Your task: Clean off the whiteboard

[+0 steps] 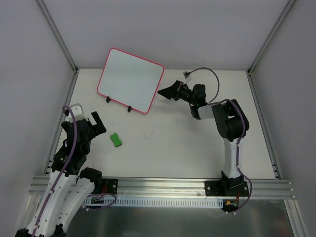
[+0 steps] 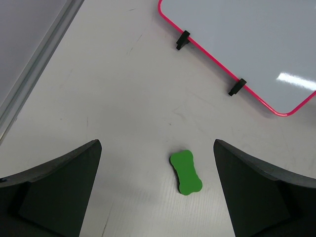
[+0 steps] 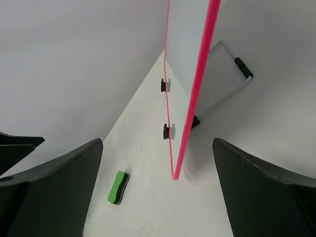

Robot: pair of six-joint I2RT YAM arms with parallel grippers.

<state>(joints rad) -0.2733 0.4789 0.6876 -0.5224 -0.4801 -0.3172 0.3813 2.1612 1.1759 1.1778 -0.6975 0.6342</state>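
The whiteboard (image 1: 130, 80), white with a pink-red rim and a blank face, leans on a black-footed wire stand at the back of the table. It also shows in the left wrist view (image 2: 247, 44) and edge-on in the right wrist view (image 3: 190, 74). A green bone-shaped eraser (image 1: 116, 140) lies flat on the table in front of it, also seen in the left wrist view (image 2: 185, 172) and the right wrist view (image 3: 118, 187). My left gripper (image 1: 89, 121) is open and empty, left of the eraser. My right gripper (image 1: 167, 92) is open and empty beside the board's right edge.
The wire stand (image 3: 232, 79) rises behind the board, its black feet (image 2: 182, 40) resting on the table. Grey walls enclose the table on the left, back and right. A metal rail (image 1: 163, 186) runs along the near edge.
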